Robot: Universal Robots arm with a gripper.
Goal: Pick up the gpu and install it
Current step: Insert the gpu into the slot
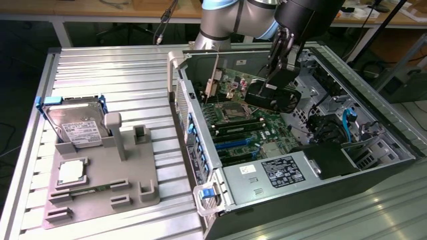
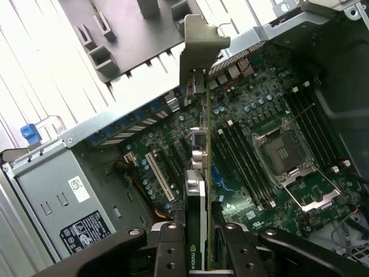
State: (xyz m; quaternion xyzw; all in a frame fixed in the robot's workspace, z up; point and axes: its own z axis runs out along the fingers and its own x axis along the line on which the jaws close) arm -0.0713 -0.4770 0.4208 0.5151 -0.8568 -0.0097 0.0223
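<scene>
The gpu [image 1: 270, 96] hangs inside the open computer case [image 1: 200, 165], over the green motherboard [image 1: 267, 125]. My gripper [image 1: 280, 75] is shut on its upper edge. In the wrist view the gpu [image 2: 199, 173] is edge-on between my fingers [image 2: 171, 245]. Its silvery end bracket [image 2: 202, 40] points toward the case's slotted wall. My gripper [image 2: 199, 234] holds the card upright above the expansion slots, beside a white slot [image 2: 158, 173]. Its lower edge touches no slot.
A grey fixture tray [image 1: 100, 200] on the ribbed table at the exterior view's left holds a hard drive [image 1: 77, 125] and a processor [image 1: 72, 171]. Inside the case are the processor socket [image 2: 282, 153], memory slots [image 2: 242, 156] and power supply [image 1: 280, 172].
</scene>
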